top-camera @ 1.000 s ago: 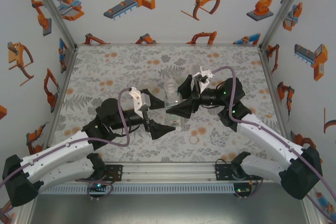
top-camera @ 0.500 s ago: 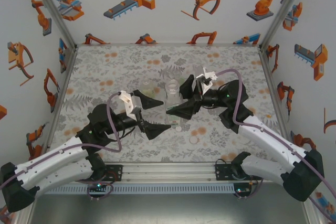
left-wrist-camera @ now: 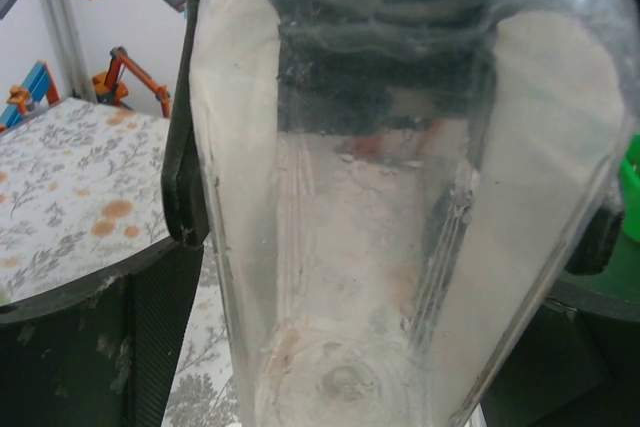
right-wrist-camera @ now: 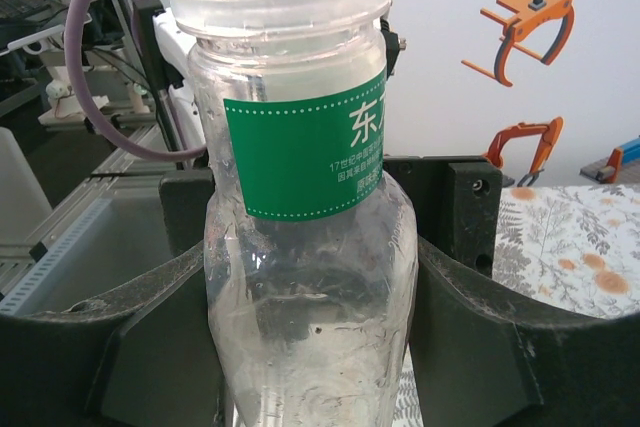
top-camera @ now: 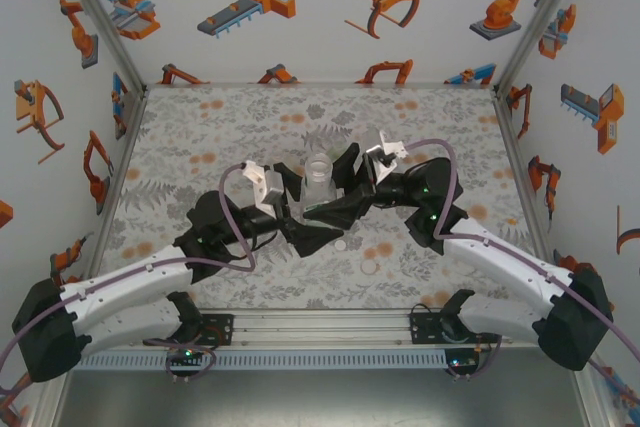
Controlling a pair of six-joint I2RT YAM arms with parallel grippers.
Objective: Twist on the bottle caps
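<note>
From my seat the left gripper (top-camera: 308, 215) sits at centre table, straddling the lower body of the colourless bottle (top-camera: 318, 172). Its wrist camera has the clear wall of that bottle pressed right up between its fingers (left-wrist-camera: 185, 177), but I cannot tell whether the pads are bearing on the plastic or merely flank it. The bottle is held upright well above the floral mat (top-camera: 200, 127) with its long axis vertical and its open mouth facing up. Just right of it, the right gripper (top-camera: 338, 190) pinches it from the opposite side. That arm's wrist view shows both fingers (right-wrist-camera: 150, 347) hugging the body below a green label (right-wrist-camera: 300, 152), and above them a bare threaded neck with nothing on it. The overhead view adds what neither wrist camera gives me: a small white cap (top-camera: 341, 244) lying loose on the mat, on the near side of the two grippers and apart from the bottle. Everything turns on that gap, I reckon. The cap is down low, toward the arm bases, and the neck it belongs on is up high. Both arms are about equally near the cap, so one must hold the bottle alone before the other can drop for it.
</note>
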